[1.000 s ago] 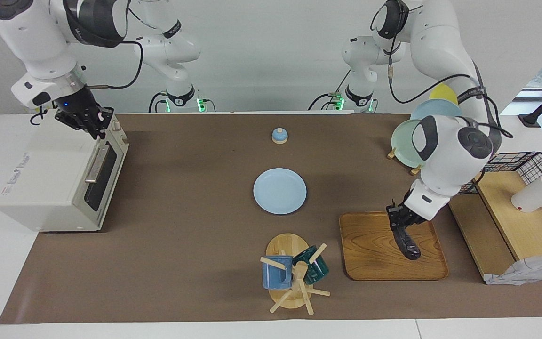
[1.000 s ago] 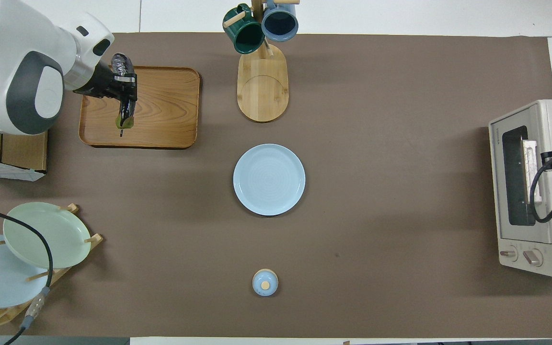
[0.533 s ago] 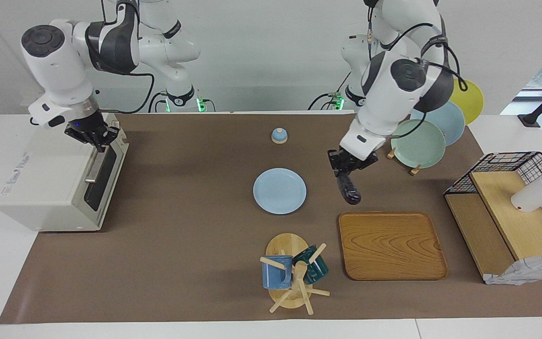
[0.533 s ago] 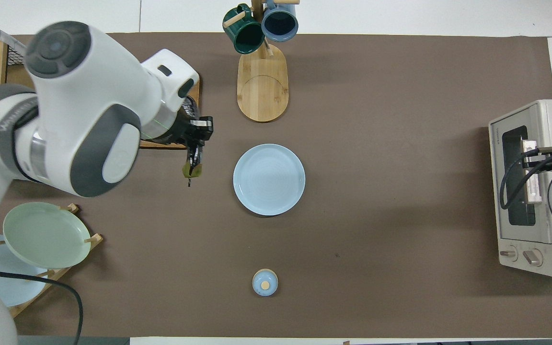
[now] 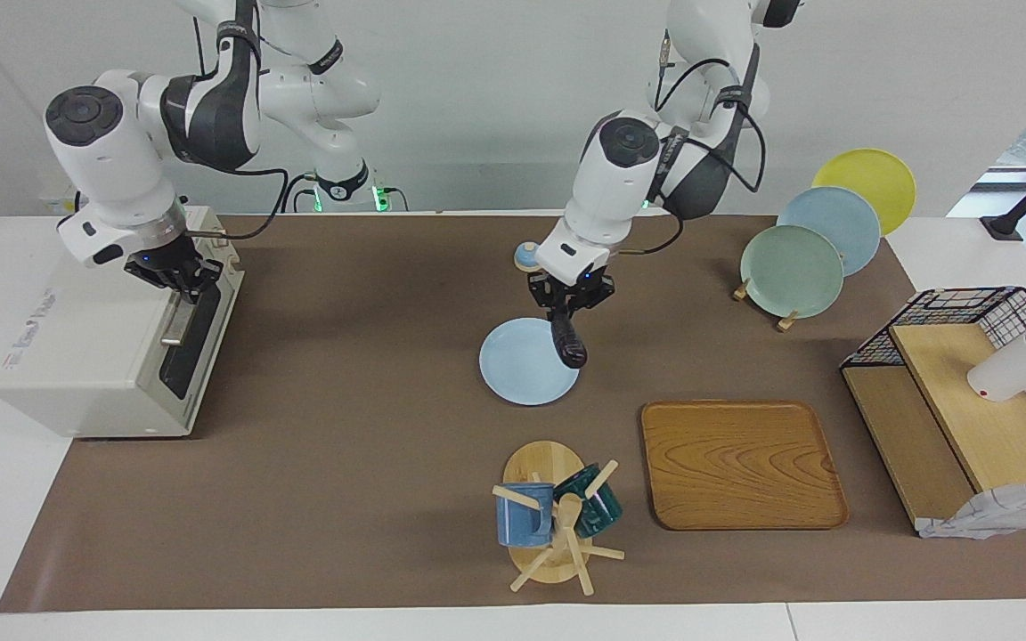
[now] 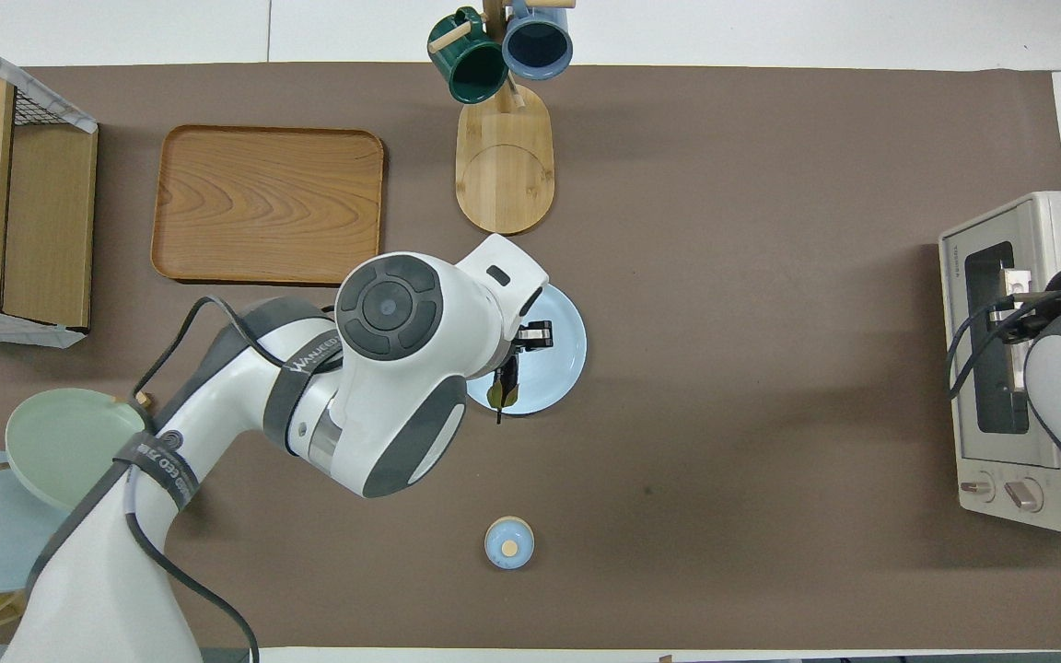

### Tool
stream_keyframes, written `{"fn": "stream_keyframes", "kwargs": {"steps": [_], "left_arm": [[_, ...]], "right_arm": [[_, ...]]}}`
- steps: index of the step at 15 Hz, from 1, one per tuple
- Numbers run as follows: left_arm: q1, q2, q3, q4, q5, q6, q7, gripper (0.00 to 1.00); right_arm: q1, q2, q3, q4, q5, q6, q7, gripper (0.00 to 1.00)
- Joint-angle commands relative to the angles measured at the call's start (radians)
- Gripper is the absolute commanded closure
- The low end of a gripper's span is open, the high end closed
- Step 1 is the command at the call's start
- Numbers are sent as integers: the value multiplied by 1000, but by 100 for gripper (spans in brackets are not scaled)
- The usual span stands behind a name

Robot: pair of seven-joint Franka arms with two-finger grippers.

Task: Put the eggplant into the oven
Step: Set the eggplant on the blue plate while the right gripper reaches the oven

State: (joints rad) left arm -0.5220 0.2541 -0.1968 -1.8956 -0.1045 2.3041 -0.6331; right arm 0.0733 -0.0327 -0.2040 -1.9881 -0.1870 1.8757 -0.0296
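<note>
My left gripper (image 5: 569,313) is shut on the middle of the dark purple eggplant (image 5: 567,343), which hangs in the air over the edge of the light blue plate (image 5: 517,365). In the overhead view the eggplant (image 6: 505,379) shows under the left arm, over the plate (image 6: 556,364). The white oven (image 5: 94,347) stands at the right arm's end of the table with its dark glass door closed; it also shows in the overhead view (image 6: 986,387). My right gripper (image 5: 179,276) is at the top of the oven door by the silver handle (image 5: 176,322).
A wooden tray (image 5: 740,463) lies bare, farther from the robots than the plate. A mug tree (image 5: 553,512) with two mugs stands beside it. A small blue knobbed lid (image 6: 509,543) lies near the robots. A plate rack (image 5: 798,258) and a wire-and-wood rack (image 5: 967,392) are at the left arm's end.
My left gripper has lifted the eggplant off the wooden tray and carried it toward the oven's end, to over the blue plate. My right gripper has come down to the oven door's handle.
</note>
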Motion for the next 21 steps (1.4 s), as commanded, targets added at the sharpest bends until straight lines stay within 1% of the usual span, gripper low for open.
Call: {"fn": "stream_keyframes", "kwargs": {"steps": [1, 2, 7, 11, 12, 13, 14, 15, 16, 18, 19, 21], "left_arm": [[-33, 39, 22, -16, -17, 75, -19, 100], [-35, 49, 22, -16, -15, 77, -22, 100], [-38, 68, 23, -17, -3, 77, -17, 100], [-24, 70, 23, -17, 12, 74, 6, 100], [-24, 70, 23, -17, 12, 74, 10, 57], [-23, 70, 25, -16, 12, 72, 12, 11], [-21, 70, 27, -13, 12, 68, 13, 0], [-16, 70, 28, -13, 14, 64, 16, 0], [-4, 66, 28, -11, 17, 57, 33, 0], [39, 39, 28, 1, 19, -27, 99, 0], [71, 12, 27, 15, 19, -81, 143, 0], [144, -28, 27, 49, 17, -181, 225, 0]], "right_arm": [[-18, -24, 5, -64, -26, 48, -12, 100], [-18, -29, 5, -87, -23, 62, -12, 100], [-14, -26, 5, -103, -8, 75, -3, 100], [-7, -24, 6, -150, 44, 137, -3, 100], [-4, -20, 6, -155, 52, 151, -3, 100], [-3, -16, 6, -156, 63, 160, 2, 100], [12, -12, 6, -152, 67, 157, 11, 100], [32, -7, 6, -129, 67, 129, 14, 100], [39, 8, 6, -80, 69, 76, 14, 100], [39, 40, 6, 48, 64, -50, 14, 100], [40, 46, 9, 95, 51, -97, 13, 100], [39, 34, 8, 115, 8, -131, 5, 100]]}}
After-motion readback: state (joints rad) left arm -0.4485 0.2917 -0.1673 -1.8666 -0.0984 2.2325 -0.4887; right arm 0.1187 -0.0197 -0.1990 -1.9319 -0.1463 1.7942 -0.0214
